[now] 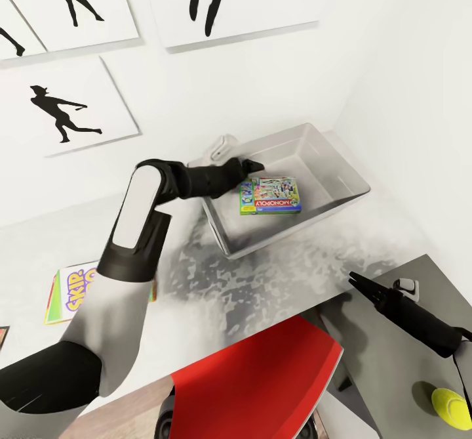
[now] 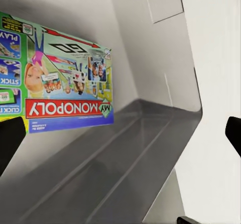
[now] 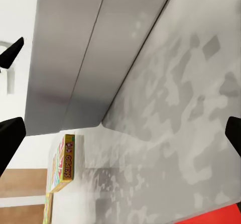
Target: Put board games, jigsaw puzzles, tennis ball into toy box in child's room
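One green-edged board game (image 1: 270, 195) already lies flat in the toy box (image 1: 347, 175), beneath the empty, spread left gripper (image 1: 254, 164), while the yellow-edged game (image 1: 69, 291) and tennis ball (image 1: 450, 406) wait outside (right gripper (image 1: 359, 282) also open).

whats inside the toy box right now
The toy box holds one green-edged Monopoly board game, lying flat on its floor. The left claw covers part of the back-left corner; the rest looks bare.
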### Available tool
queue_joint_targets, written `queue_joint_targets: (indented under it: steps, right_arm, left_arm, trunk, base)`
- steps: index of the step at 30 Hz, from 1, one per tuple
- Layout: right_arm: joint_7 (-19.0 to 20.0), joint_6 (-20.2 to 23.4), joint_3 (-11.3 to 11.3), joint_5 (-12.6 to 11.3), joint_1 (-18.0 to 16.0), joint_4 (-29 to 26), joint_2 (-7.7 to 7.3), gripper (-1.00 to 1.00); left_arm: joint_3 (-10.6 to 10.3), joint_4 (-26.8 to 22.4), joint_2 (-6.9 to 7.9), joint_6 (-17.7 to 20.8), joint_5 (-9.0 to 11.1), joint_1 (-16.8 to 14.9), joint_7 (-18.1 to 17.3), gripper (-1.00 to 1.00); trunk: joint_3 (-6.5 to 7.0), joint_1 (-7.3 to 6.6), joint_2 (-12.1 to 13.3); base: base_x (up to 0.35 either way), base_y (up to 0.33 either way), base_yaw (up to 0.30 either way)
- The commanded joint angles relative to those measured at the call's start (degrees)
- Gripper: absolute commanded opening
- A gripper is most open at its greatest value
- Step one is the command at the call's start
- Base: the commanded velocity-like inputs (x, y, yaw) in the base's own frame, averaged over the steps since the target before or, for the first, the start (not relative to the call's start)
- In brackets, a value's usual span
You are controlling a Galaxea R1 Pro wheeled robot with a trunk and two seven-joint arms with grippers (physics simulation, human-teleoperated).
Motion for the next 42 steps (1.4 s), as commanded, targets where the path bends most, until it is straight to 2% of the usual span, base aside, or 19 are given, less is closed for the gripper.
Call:
queue_joint_targets:
  steps: [1, 7, 10, 14, 23, 26, 29, 31, 32, 33, 35, 36, 39, 41, 42]
  right_arm:
    - [0.1, 0.3, 0.0, 0.0, 0.0, 0.0, -0.01, 1.00]
    - [0.1, 0.3, 0.0, 0.0, 0.0, 0.0, -0.01, 1.00]
    - [0.2, 0.3, 0.0, 0.0, 0.0, 0.0, -0.01, 1.00]
    - [0.1, 0.3, 0.0, 0.0, 0.0, 0.0, -0.02, 1.00]
    - [0.1, 0.3, 0.0, 0.0, 0.0, 0.0, -0.01, 1.00]
    - [0.1, 0.3, 0.0, 0.0, 0.0, 0.0, -0.02, 1.00]
    - [0.1, 0.3, 0.0, 0.0, 0.0, 0.0, -0.02, 1.00]
    - [0.1, 0.3, 0.0, 0.0, -0.1, 0.0, -0.02, 1.00]
    - [0.1, 0.3, 0.0, 0.0, -0.1, 0.0, -0.02, 1.00]
    - [0.1, 0.3, 0.0, 0.0, 0.0, 0.0, -0.02, 1.00]
    - [0.1, 0.3, 0.0, 0.0, 0.0, 0.0, -0.02, 1.00]
    - [0.1, 0.3, 0.0, 0.0, 0.0, 0.0, -0.02, 1.00]
    - [0.1, 0.3, 0.0, 0.0, 0.0, 0.0, 0.00, 1.00]
    - [0.1, 0.3, 0.0, 0.0, 0.0, 0.0, 0.02, 1.00]
    - [0.1, 0.3, 0.0, 0.0, 0.0, 0.0, 0.04, 1.00]
  left_arm:
    - [0.3, -0.1, -0.02, 0.3, 1.4, 0.0, 0.6, 1.00]
    - [1.1, -0.6, -0.02, 1.9, 7.1, -0.1, 0.7, 1.00]
    - [1.3, -0.9, -0.02, 2.4, 9.2, -0.1, 0.7, 1.00]
    - [1.4, -1.2, -0.02, 3.1, 10.8, -0.1, 0.7, 1.00]
    - [1.6, -1.7, -0.02, 4.7, 12.4, -0.1, 0.4, 1.00]
    - [1.7, -1.7, -0.02, 4.9, 14.6, -0.1, 0.3, 1.00]
    - [1.7, -1.8, -0.02, 5.0, 18.8, -0.1, 0.2, 1.00]
    - [1.8, -1.7, 0.95, 5.1, 22.6, -0.1, 0.2, 1.00]
    - [1.9, -1.7, 1.56, 5.1, 24.6, -0.1, 0.2, 1.00]
    - [2.1, -1.7, 2.93, 5.1, 28.9, -0.1, 0.2, 1.00]
    - [2.2, -1.7, 4.40, 5.1, 33.0, -0.1, 0.2, 1.00]
    - [2.2, -1.7, 4.40, 5.1, 33.0, -0.1, 0.2, 1.00]
    - [2.4, -1.7, 6.78, 5.1, 38.1, -0.1, 0.2, 1.00]
    - [2.5, -1.7, 8.29, 5.1, 40.6, -0.1, 0.1, 1.00]
    - [2.6, -1.7, 9.57, 5.1, 42.4, -0.1, 0.1, 1.00]
  trunk:
    - [-0.07, 0.03, -0.1]
    - [-0.07, 0.03, -0.1]
    - [-0.07, 0.03, -0.1]
    - [-0.07, 0.03, -0.1]
    - [-0.07, 0.03, -0.1]
    - [-0.07, 0.03, -0.1]
    - [-0.07, 0.03, -0.1]
    - [-0.07, 0.03, -0.1]
    - [-0.07, 0.03, -0.1]
    - [-0.07, 0.03, -0.1]
    - [-0.07, 0.03, -0.1]
    - [-0.07, 0.03, -0.1]
    - [-0.07, 0.03, -0.1]
    - [-0.07, 0.03, -0.1]
    - [-0.07, 0.03, -0.1]
  base:
    - [0.000, 0.000, 0.000]
    - [0.000, 0.000, 0.000]
    - [0.000, 0.000, 0.000]
    - [0.000, 0.000, 0.000]
    - [0.000, 0.000, 0.000]
    - [0.000, 0.000, 0.000]
    - [0.000, 0.000, 0.000]
    - [0.000, 0.000, 0.000]
    - [0.000, 0.000, 0.000]
    - [0.000, 0.000, 0.000]
    - [0.000, 0.000, 0.000]
    - [0.000, 0.000, 0.000]
    - [0.000, 0.000, 0.000]
    - [0.000, 0.000, 0.000]
    - [0.000, 0.000, 0.000]
